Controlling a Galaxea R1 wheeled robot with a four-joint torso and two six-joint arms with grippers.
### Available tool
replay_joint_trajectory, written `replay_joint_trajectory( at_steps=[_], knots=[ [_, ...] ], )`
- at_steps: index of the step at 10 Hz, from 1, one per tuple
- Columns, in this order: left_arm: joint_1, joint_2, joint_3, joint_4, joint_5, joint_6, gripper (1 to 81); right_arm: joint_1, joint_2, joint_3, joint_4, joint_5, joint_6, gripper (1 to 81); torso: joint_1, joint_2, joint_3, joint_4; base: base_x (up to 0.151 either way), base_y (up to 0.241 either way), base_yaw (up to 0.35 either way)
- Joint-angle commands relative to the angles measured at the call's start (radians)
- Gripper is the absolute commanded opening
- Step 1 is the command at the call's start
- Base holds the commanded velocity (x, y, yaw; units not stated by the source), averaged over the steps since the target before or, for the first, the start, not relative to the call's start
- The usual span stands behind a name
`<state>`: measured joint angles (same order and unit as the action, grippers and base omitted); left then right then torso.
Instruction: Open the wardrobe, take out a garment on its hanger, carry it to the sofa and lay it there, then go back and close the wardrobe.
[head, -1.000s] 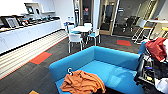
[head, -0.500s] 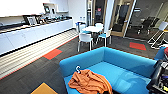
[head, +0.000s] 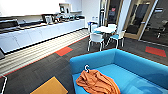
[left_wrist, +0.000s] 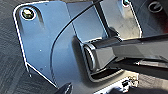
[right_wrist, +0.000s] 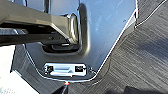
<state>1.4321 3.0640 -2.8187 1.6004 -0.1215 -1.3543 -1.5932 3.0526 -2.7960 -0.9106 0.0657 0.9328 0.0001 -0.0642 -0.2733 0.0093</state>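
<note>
Garment (head: 97, 83) is lying crumpled on the sofa (head: 140, 66) seat by its left arm, hanger attached, so that part's looking done. Wardrobe closing is remaining. Can't tell either end effector's grip.

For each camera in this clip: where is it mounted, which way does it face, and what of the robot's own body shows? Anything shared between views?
Head view: high on the robot, facing forward and down over the blue sofa, the orange garment on its seat, a counter beyond.
Left wrist view: on the left arm, facing down at dark carpet; the robot's plate and jointed bar show.
Right wrist view: on the right arm, facing down at carpet; plate and bar again.
Shared: the dark striped carpet.
</note>
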Motion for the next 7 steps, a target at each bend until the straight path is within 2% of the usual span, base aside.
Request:
replay_joint_trajectory(
  at_steps=[1, 4, 6, 7],
  knots=[
    [-0.026, 0.001, -0.001, 0.012, 0.039, 0.009, 81.1, 0.014, 0.002, 0.007, 0.001, -0.049, 0.004, 81.1, 0.000, 0.000, 0.000, 0.000, 0.000, 0.000, 0.305],
    [-0.029, 0.001, -0.004, 0.012, 0.040, 0.009, 81.1, 0.018, 0.002, 0.033, 0.009, -0.049, 0.023, 81.1, 0.000, 0.000, 0.000, 0.000, 0.000, 0.000, 0.305],
    [-0.028, 0.000, -0.004, 0.010, 0.040, 0.009, 81.1, 0.000, -0.012, 0.040, 0.102, -0.047, 0.066, 81.1, 0.000, 0.000, 0.000, 0.000, 0.000, 0.000, 0.305],
    [-0.026, 0.000, -0.004, 0.010, 0.040, 0.009, 81.1, 0.000, -0.019, 0.038, 0.116, -0.040, 0.064, 81.1, 0.000, 0.000, 0.000, 0.000, 0.000, 0.000, 0.305]
  ],
)
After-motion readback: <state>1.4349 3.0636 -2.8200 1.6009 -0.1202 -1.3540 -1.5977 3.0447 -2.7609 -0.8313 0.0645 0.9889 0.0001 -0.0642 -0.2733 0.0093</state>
